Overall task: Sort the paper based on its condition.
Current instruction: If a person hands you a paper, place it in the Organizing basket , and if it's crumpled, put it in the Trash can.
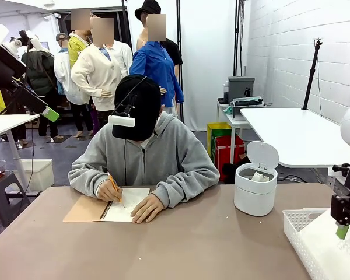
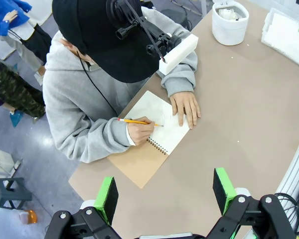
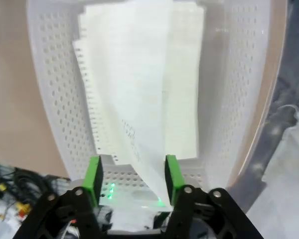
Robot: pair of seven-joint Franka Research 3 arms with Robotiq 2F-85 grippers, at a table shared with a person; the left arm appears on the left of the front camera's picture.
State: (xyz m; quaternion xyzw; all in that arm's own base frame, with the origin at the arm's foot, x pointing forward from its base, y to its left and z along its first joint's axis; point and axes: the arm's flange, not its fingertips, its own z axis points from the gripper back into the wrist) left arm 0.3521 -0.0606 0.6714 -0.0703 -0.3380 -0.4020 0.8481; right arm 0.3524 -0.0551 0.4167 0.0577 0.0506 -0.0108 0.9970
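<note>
Between the parted jaws of the right gripper (image 3: 132,167): flat paper sheet (image 3: 139,99), close against one pad, extending ahead into the white perforated basket (image 3: 55,99). Jaws of the left gripper (image 2: 164,191) wide apart; notebook (image 2: 162,112) well ahead of them.

Flat paper sheets (image 3: 139,89) lie in the basket (image 3: 55,99) directly beneath the right gripper (image 3: 132,167), one reaching up between its fingers. The bin (image 1: 255,195), a paper wad (image 1: 258,176) inside, stands beyond and left of it. The notebook (image 2: 154,134) lies well ahead of the left gripper (image 2: 164,191).
</note>
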